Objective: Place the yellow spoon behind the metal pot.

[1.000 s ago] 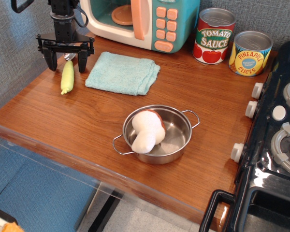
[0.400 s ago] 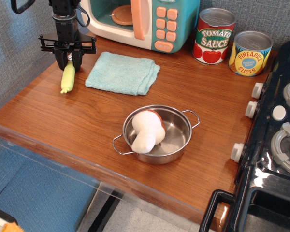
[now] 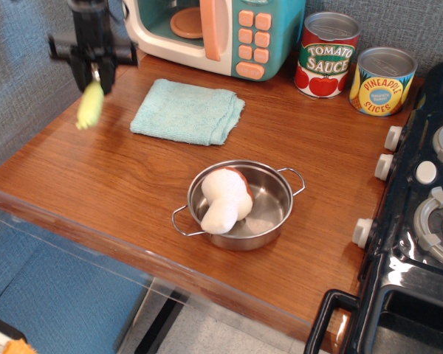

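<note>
- Yellow-green and ridged, the handle of the yellow spoon [image 3: 90,105] hangs at the far left, tilted, its lower end pointing down and left; we see it lifted clear of the wooden tabletop [image 3: 118,184], over the back left corner.
- We find the black tool [image 3: 95,72] clenched on the spoon's upper end; the spoon's bowl is hidden between the fingers, so we cannot make it out.
- Just right of the spoon, a light teal folded cloth [image 3: 187,110] lies flat on the tabletop, apart from both spoon and tool.
- Behind the cloth, along the back wall, we see a teal toy microwave [image 3: 221,33] with peach buttons and its door shut; an orange plate [image 3: 186,22] sits inside.
- Nearer the front edge, around the middle, the metal pot [image 3: 244,206] stands upright, one wire loop handle toward the front left and the other toward the back right. A white plush toy [image 3: 223,198] with a reddish patch rests inside, leaning on the left wall.
- At the back right we see a tomato sauce can [image 3: 326,55], and just beside it a pineapple slices can [image 3: 382,81].
- At the far right, a black toy stove [image 3: 421,221] with white knobs adjoins the tabletop.
</note>
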